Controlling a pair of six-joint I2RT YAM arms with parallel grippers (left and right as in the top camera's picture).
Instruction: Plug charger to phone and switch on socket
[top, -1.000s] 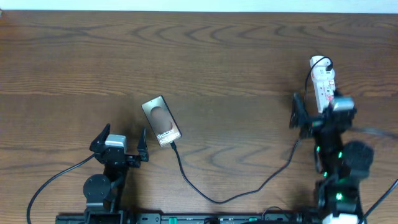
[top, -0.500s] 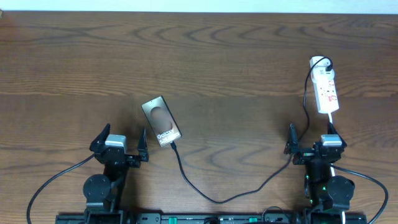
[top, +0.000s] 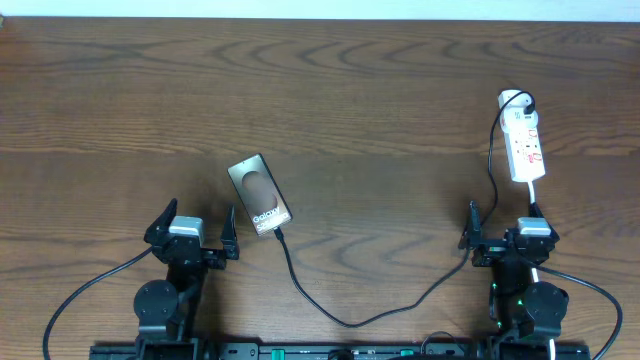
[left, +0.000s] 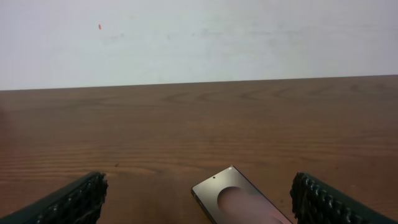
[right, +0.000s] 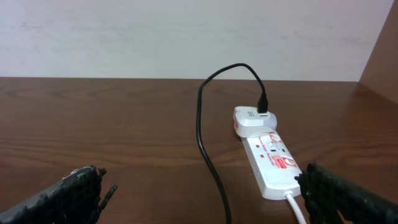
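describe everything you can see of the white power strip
The socket is a white, elongated plastic strip with red markings, lying flat on the right side of the wooden table. A white adapter sits plugged at its far end, the black charger cable rising from it. A white cord leaves the near end. Switch positions are unreadable.

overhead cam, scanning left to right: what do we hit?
left gripper → phone → slack loop of the charger → socket. The right gripper shares the socket's columns, so it is left unordered.
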